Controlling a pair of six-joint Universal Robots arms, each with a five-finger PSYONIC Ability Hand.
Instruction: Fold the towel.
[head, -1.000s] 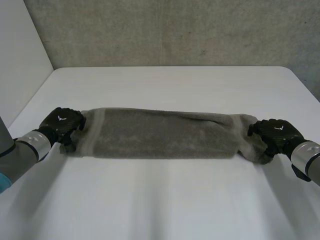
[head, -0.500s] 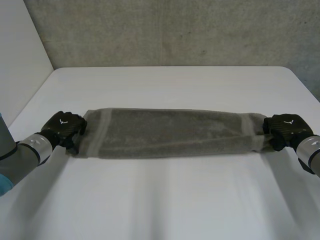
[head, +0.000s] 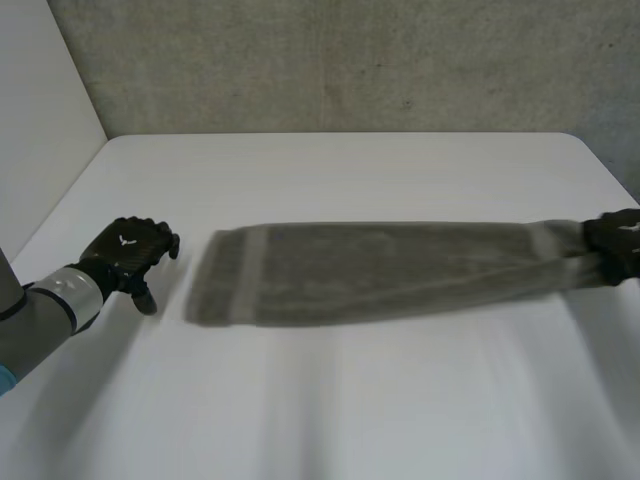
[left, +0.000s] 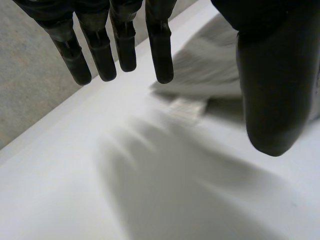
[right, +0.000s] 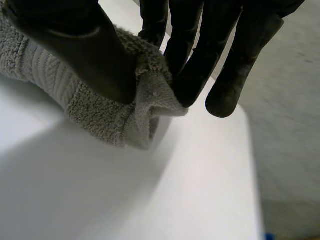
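Right hand (head: 617, 242) pinches one short end of the grey towel (head: 390, 270) between thumb (right: 75, 45) and fingers (right: 200, 55), the cloth bunched in the grip near the right edge of the white table (head: 330, 400). The towel lies across the table as a long narrow strip, apparently doubled lengthwise. Left hand (head: 128, 252) holds nothing, its fingers (left: 120, 45) straight and relaxed, apart from the towel's free end, which lies beyond its fingertips. The step in hand looks like the crosswise fold. Next, the right hand likely needs to carry its end over to meet the free end, edges aligned.
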